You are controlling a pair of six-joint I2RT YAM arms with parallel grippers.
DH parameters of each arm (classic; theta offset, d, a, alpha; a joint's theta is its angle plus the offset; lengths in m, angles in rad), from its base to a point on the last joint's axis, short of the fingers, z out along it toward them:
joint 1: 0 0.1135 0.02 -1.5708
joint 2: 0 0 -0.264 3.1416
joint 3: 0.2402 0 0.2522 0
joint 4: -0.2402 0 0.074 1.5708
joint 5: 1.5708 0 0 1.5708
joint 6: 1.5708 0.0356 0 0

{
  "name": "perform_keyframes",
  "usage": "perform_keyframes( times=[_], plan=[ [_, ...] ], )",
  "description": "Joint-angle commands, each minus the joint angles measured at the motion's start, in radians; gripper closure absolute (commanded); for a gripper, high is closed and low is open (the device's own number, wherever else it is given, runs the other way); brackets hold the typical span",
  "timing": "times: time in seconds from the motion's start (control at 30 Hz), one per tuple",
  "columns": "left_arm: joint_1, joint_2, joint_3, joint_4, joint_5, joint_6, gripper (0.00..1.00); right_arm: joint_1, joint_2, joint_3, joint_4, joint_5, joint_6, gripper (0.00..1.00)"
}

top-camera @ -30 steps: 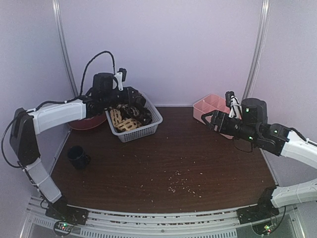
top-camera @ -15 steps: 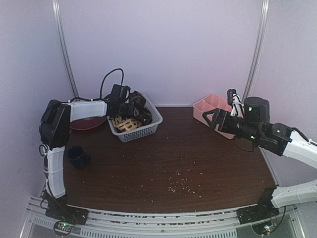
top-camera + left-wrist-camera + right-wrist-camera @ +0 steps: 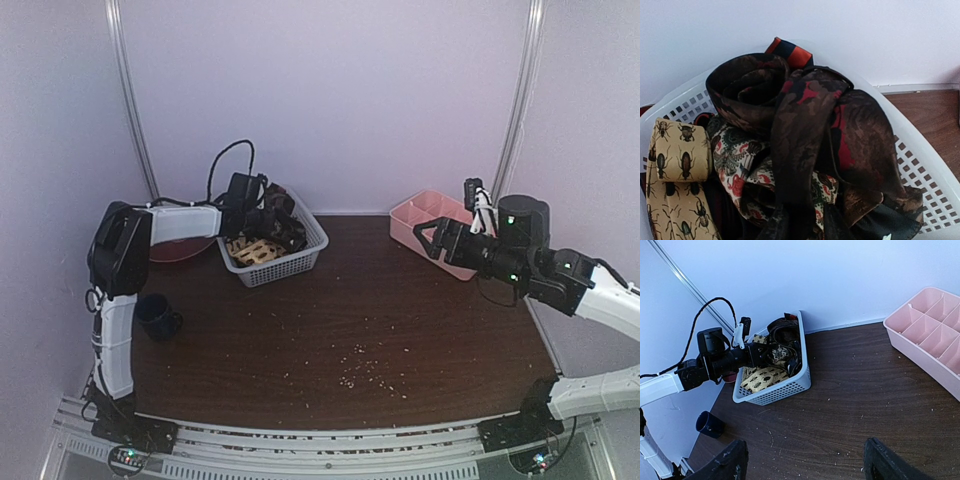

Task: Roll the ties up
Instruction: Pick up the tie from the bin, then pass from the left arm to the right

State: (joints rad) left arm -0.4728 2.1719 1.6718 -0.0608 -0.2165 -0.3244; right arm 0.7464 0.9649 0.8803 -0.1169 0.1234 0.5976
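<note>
The left wrist view is the only one that really shows the ties point(image 3: 790, 165). A dark brown and red tie point(image 3: 805, 110) is coiled on top with a tan beetle-print tie point(image 3: 677, 160) to its left, all heaped in the white basket point(image 3: 935, 175) right in front of the left end effector point(image 3: 268, 215). Its fingers show at the bottom there, apart, on either side of the hanging dark tie. The right wrist view shows the right end effector point(image 3: 805, 447) spread wide, holding nothing, above the bench point(image 3: 850, 405). The basket is ahead to its left and a pink divider tray point(image 3: 935, 335) ahead to its right.
</note>
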Motion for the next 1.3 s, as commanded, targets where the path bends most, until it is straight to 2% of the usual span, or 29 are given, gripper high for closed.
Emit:
perform_keyframes(
  times=[0.0, 0.03, 0.17, 0.43, 0.57, 0.67, 0.8, 0.97, 1.1, 1.27],
  plan=[
    [0.009, -0.001, 0.023, 0.046, 0.000, 0.017, 0.92, 0.006, -0.026, 0.029, -0.013, 0.026, -0.010, 0.19],
    [0.008, -0.010, 0.024, 0.037, 0.006, 0.018, 1.00, 0.006, -0.026, 0.029, -0.013, 0.026, -0.010, 0.19],
    [0.007, -0.120, -0.070, 0.095, 0.121, -0.014, 1.00, 0.006, -0.032, 0.014, -0.008, 0.032, -0.021, 0.19],
    [-0.007, -0.388, -0.303, 0.250, 0.570, -0.178, 1.00, 0.015, -0.005, -0.029, 0.096, 0.042, -0.086, 0.21],
    [-0.023, -0.506, -0.379, 0.289, 0.738, -0.247, 1.00, 0.059, 0.036, -0.019, 0.161, 0.063, -0.164, 0.21],
    [-0.043, -0.583, -0.409, 0.335, 0.834, -0.300, 1.00, 0.122, 0.074, -0.038, 0.276, 0.093, -0.262, 0.22],
    [-0.086, -0.666, -0.399, 0.325, 0.916, -0.336, 1.00, 0.204, 0.138, -0.054, 0.477, 0.128, -0.420, 0.24],
    [-0.126, -0.768, -0.426, 0.326, 0.977, -0.400, 1.00, 0.271, 0.232, -0.037, 0.662, 0.083, -0.590, 0.25],
    [-0.130, -0.861, -0.491, 0.288, 0.950, -0.413, 1.00, 0.288, 0.323, -0.033, 0.759, 0.057, -0.614, 0.31],
    [-0.131, -0.923, -0.619, 0.260, 0.875, -0.403, 1.00, 0.371, 0.403, -0.091, 0.840, 0.006, -0.591, 0.31]
  ],
)
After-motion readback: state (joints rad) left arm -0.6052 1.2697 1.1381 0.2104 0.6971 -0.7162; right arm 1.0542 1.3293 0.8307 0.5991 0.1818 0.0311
